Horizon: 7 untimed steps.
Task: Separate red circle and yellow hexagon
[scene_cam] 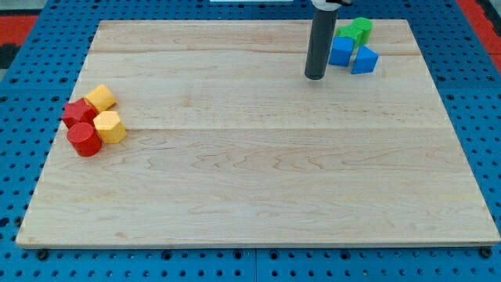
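Note:
The red circle [84,139] lies at the view's left edge of the wooden board [258,180], touching the yellow hexagon [110,127] on its right. Above them sit a red star-like block [78,112] and another yellow block [101,97], all packed in one cluster. My tip [315,77] is far off at the view's top right, well apart from this cluster, just left of the blue blocks.
At the view's top right stand a blue cube-like block [340,51], a blue triangular block [365,60] and two green blocks [360,30], close together. The board lies on a blue pegboard [23,94].

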Each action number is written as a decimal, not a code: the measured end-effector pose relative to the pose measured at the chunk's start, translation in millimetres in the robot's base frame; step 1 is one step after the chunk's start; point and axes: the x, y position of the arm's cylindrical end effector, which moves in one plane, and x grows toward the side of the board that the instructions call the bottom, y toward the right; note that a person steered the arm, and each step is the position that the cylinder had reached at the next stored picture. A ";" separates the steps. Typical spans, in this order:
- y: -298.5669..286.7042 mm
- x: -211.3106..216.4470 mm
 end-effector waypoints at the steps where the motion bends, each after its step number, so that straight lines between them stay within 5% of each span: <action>1: -5.8 4.1; 2: -27.6 130.0; 3: -109.2 226.7; 5: -366.7 219.6; 7: -325.0 141.0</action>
